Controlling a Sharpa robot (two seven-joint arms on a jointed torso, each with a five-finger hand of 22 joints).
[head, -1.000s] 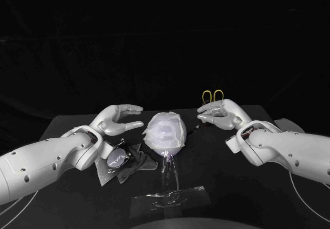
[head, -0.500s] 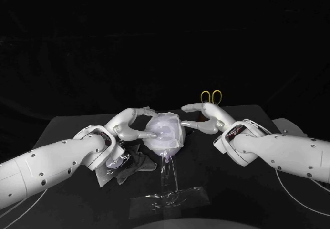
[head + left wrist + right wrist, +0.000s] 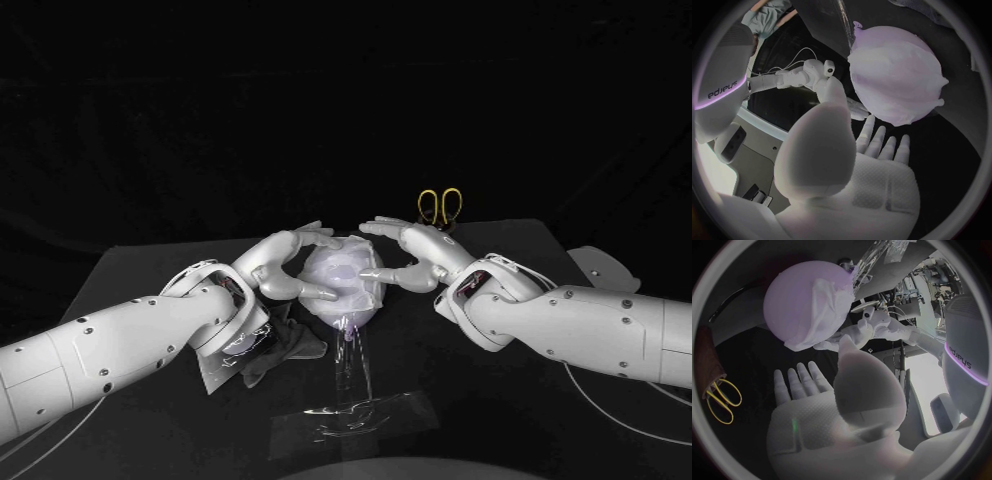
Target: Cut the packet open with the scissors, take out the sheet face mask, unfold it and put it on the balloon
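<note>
A pale purple balloon stands on a clear stem at the table's middle, with the white sheet mask draped over it. My left hand cups its left side and my right hand its right side, fingers spread and curved around it. Neither hand holds anything. The left wrist view shows the balloon just beyond my left hand's fingers. In the right wrist view the mask hangs over the balloon ahead of my right hand. The yellow-handled scissors lie behind my right hand.
The opened packet and crumpled film lie on the table under my left forearm. The balloon's clear stem rises from a taped base near the front edge. In the right wrist view the scissors lie beside my palm.
Both hands have moved inward from either side and now cup the balloon. The balloon and mask stay in place.
</note>
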